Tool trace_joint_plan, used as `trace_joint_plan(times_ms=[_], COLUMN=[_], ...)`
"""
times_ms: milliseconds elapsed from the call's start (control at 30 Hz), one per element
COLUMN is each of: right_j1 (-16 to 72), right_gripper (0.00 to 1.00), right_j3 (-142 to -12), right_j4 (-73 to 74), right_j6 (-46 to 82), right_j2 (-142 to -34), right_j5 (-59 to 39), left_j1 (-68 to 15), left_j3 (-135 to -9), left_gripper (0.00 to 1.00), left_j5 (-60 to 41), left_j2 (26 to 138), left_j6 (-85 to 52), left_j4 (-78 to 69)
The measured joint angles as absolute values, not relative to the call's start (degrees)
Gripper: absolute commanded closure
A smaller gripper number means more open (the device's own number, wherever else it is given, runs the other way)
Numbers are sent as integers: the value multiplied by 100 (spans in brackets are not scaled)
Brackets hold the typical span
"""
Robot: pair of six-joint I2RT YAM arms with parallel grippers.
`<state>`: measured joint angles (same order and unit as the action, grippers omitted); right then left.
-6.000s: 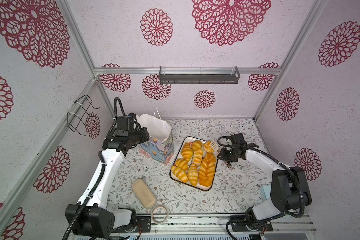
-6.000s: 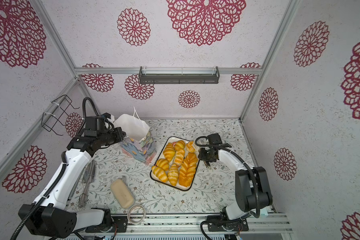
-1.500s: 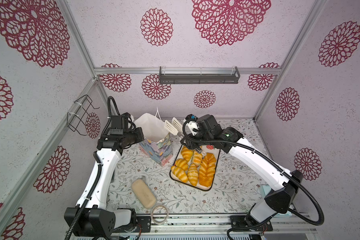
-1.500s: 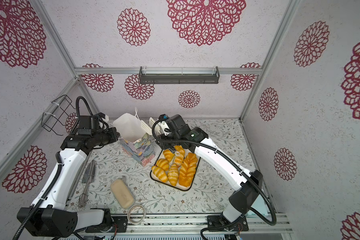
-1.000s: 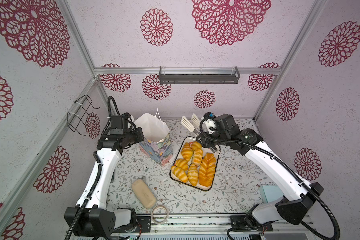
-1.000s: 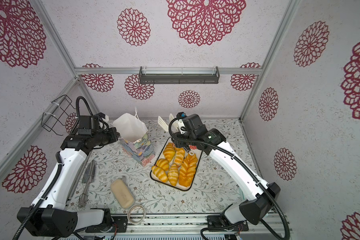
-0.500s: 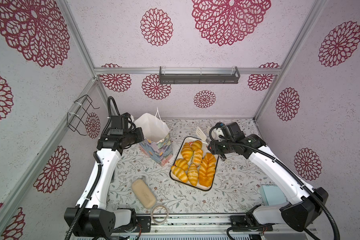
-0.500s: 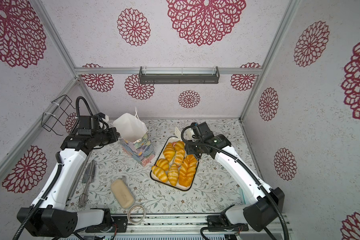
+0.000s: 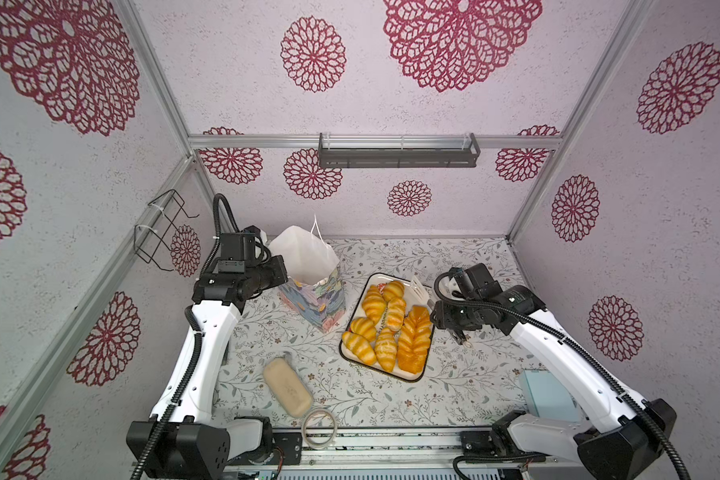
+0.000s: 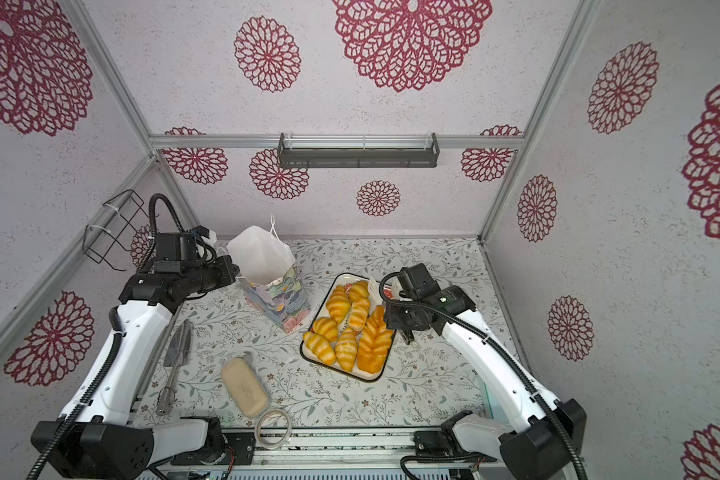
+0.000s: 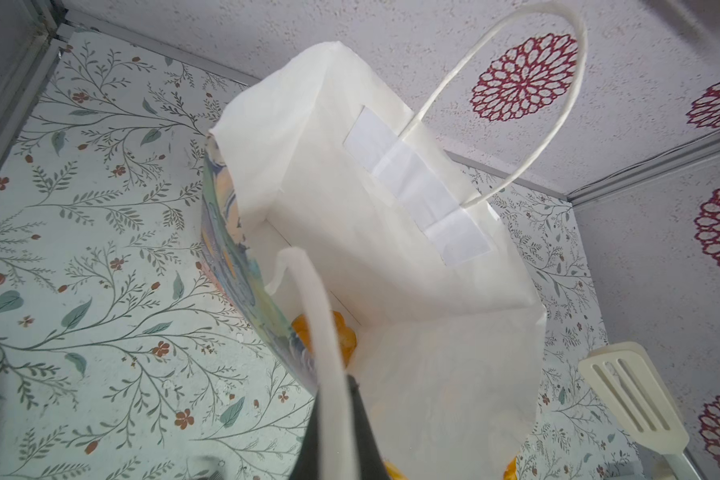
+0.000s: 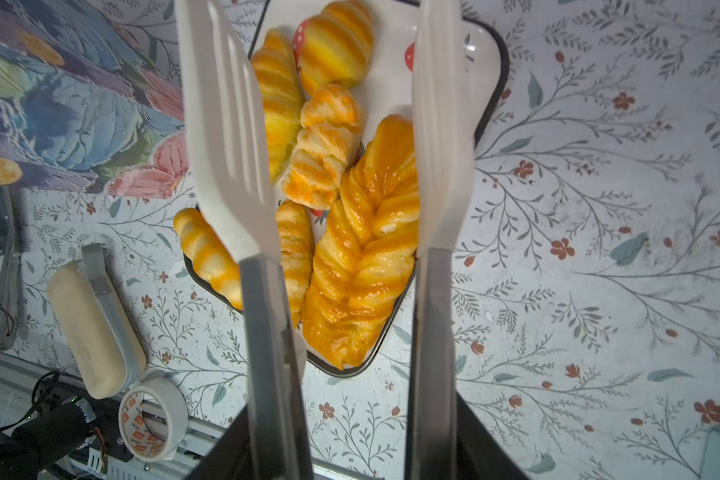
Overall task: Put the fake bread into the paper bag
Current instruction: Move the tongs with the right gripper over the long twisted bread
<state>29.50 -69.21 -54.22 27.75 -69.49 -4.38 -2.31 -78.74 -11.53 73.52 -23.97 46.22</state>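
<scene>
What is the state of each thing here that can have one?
Pastel flowered paper bag: upright, mouth open, orange pastry inside.
Left tool: shut on white cord handle.
White slotted tongs: open, empty, above tray.
Right tool: gripping the tongs.
Glossy orange toy pastries: lying on white black-rimmed tray.

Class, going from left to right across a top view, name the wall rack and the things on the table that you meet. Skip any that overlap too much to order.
Wire rack → utensils → bag → tray
</scene>
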Motion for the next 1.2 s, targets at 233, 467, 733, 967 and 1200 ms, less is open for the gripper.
trace_joint_plan(times_ms=[233, 467, 733, 967, 1200], right_j1=[2950, 2952, 2952, 2952, 2952], right_gripper=[45, 44, 44, 44, 45], right_j3=[-6261, -5833, -5347, -5015, -5000], right_j4=[-5662, -5712, -5655, -5378, -5164], right_j6=[3059, 3267, 3446, 3568, 3586], right_j2=[-6622, -6320, -6143, -6125, -6152], right_j5=[-701, -958, -1188, -1400, -1498], left_j1=[-231, -231, -231, -231, -231], left_j3=[-7843, -7782, -7776, -7664, -7664], left_gripper=[100, 100, 100, 100, 100], left_j5=[-1219, -1264, -1284, -1299, -1302], left_j2=[7349, 7343, 7264, 7262, 7262], left_j6=[-2399, -2401, -2401, -2401, -2401], left_j4=[4595, 4569, 4565, 4523, 4493])
